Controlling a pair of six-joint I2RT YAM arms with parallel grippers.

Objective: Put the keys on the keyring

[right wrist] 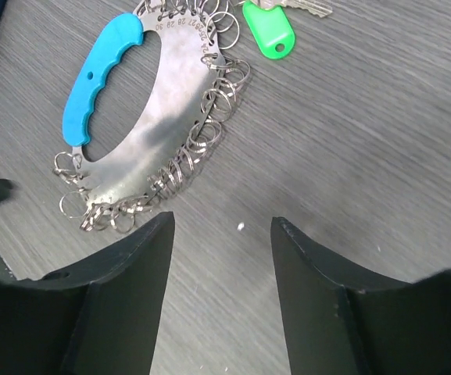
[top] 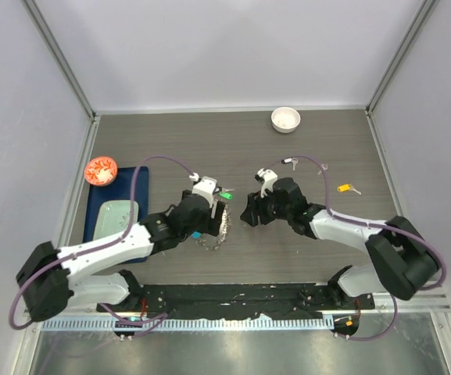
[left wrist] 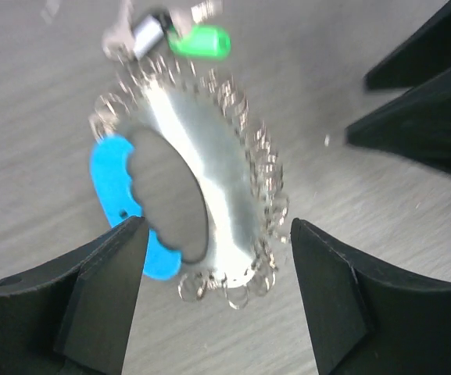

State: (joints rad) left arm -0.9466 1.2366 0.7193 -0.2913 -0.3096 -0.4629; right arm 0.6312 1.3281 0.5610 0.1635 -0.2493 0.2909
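Note:
The keyring [right wrist: 143, 133], a flat silver plate edged with many small rings and a blue handle [right wrist: 100, 78], lies on the table. In the left wrist view the keyring [left wrist: 209, 180] lies between my left gripper's [left wrist: 217, 234] open jaws, not gripped. A key with a green tag [right wrist: 270, 31] lies at the keyring's far end, also in the top view [top: 227, 195]. My right gripper [right wrist: 221, 223] is open and empty over bare table, just right of the keyring [top: 219, 226]. Loose keys [top: 291, 162], one with a yellow tag [top: 348, 188], lie at the right.
A white bowl [top: 285, 119] stands at the back. A blue tray [top: 104, 205] with a pale dish lies at the left, a red round object [top: 100, 169] at its far corner. Grey walls close in the table on three sides.

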